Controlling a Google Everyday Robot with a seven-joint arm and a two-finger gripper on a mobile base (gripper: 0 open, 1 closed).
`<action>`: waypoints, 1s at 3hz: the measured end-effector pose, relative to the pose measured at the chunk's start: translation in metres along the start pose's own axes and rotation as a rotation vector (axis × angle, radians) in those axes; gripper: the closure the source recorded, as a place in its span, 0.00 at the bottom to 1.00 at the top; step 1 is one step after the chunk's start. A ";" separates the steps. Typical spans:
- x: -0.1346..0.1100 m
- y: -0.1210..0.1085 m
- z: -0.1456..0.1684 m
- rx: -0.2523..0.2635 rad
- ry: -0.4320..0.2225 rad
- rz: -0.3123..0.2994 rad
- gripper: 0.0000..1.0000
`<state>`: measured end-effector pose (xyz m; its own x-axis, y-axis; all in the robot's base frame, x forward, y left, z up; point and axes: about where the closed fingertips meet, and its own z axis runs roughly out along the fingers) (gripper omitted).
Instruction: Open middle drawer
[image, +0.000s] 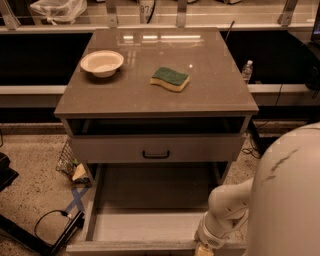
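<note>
gripper low right — at pulled-out middle drawer front

Single view: high, close, facing forward and down over brown-topped grey drawer cabinet; gripper at bottom edge, right of centre.
</note>
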<state>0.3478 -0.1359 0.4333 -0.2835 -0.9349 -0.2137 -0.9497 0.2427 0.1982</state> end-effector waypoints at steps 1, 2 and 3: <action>0.000 0.000 0.000 -0.001 0.001 0.000 0.00; 0.000 0.001 0.000 -0.001 0.001 0.000 0.00; -0.004 0.004 -0.009 0.004 0.024 -0.010 0.00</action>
<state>0.3460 -0.1333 0.4437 -0.2711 -0.9431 -0.1927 -0.9529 0.2346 0.1921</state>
